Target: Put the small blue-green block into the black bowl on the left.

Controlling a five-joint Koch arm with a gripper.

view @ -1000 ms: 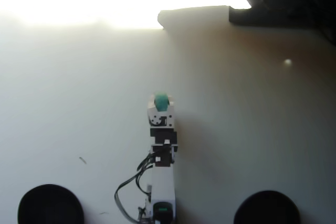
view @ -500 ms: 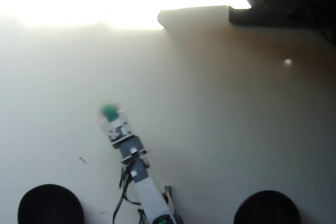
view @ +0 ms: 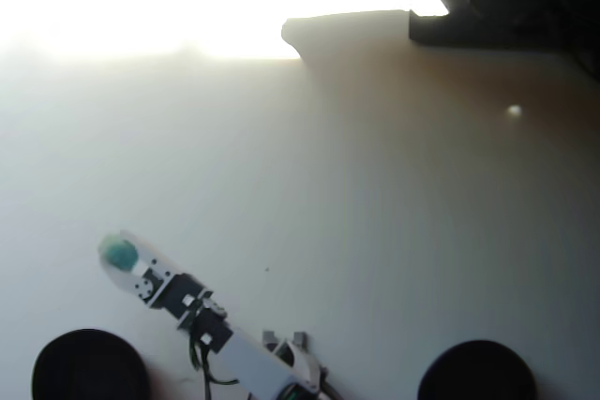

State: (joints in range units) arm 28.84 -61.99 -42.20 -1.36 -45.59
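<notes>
The small blue-green block [view: 119, 252] sits at the tip of my gripper [view: 116, 254] in the lower left of the overhead view. The white jaws close around it, with pale jaw edges showing on both sides of the block. The arm [view: 225, 339] reaches up and left from the bottom edge. A black bowl [view: 89, 369] lies at the bottom left, below and a little left of the gripper and apart from it. I cannot tell how high the block is above the table.
A second black bowl [view: 478, 372] lies at the bottom right. Strong glare washes out the upper left of the table. A dark object [view: 497, 7] stands along the top right edge. A small pale speck [view: 513, 111] lies on the right.
</notes>
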